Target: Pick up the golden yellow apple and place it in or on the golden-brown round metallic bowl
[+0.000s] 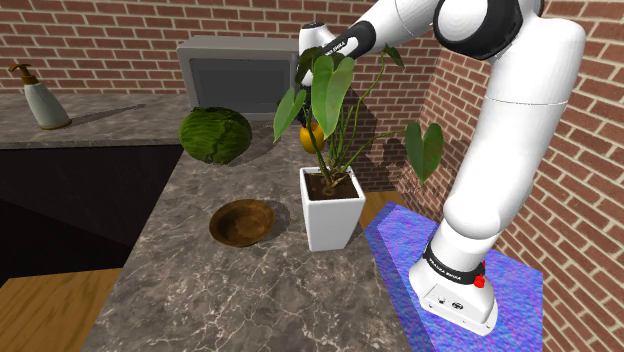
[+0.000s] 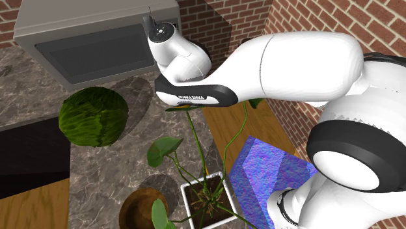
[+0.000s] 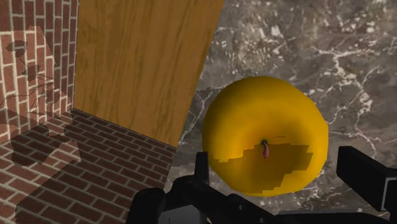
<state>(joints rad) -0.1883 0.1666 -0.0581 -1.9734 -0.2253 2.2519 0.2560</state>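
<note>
Gripper (image 3: 273, 160): black fingers spread wide, straddling the fruit, apparently not touching it; holds nothing. Yellow apple (image 3: 264, 121): stem up on marble counter (image 3: 318, 38), behind potted plant (image 1: 332, 205); probably firm, smooth and light, best pinched across its widest girth. Brown round bowl (image 1: 242, 222): beside the plant, well apart.

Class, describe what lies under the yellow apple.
Marbled counter shows all around the apple. The patch directly beneath is covered by the apple, so whether they touch cannot be seen.
</note>
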